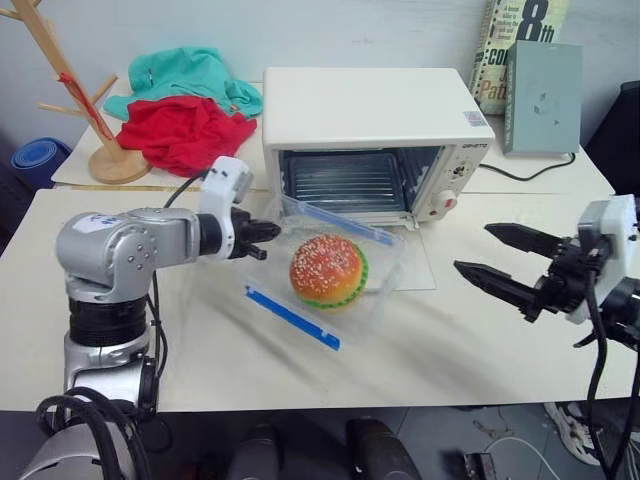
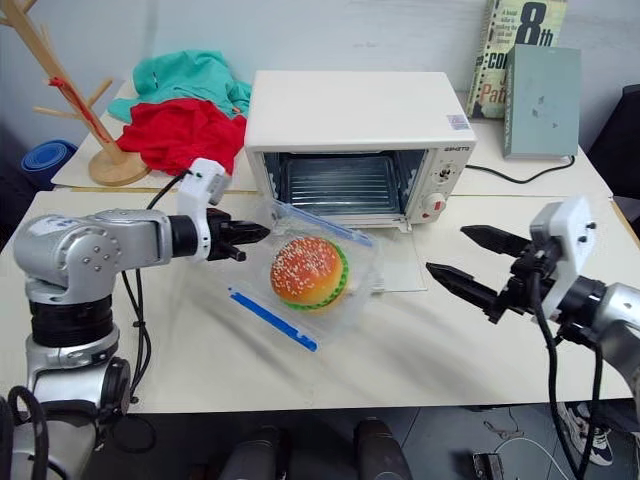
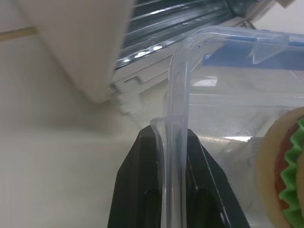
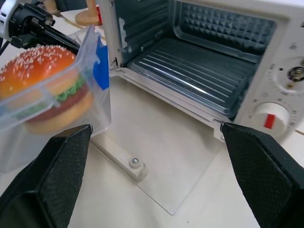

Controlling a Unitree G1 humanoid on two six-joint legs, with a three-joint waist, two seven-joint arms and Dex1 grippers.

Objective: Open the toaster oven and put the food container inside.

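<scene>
My left gripper point(image 2: 248, 238) is clenched on the rim of the food container point(image 1: 325, 283), which hangs tilted above the table point(image 1: 480, 350), in front of the open toaster oven point(image 1: 375, 140). I think I must let go of it here and grip it anew with both grippers. My right gripper point(image 1: 495, 262) is spread wide and empty near the table's right edge. The container is clear, with blue clips and a sesame hamburger point(image 1: 328, 271).

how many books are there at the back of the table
2: a tall book with a big 8 leaning against the wall, and a plain grey-green book in front of it, right of the toaster oven. Others may be hidden behind.
</scene>
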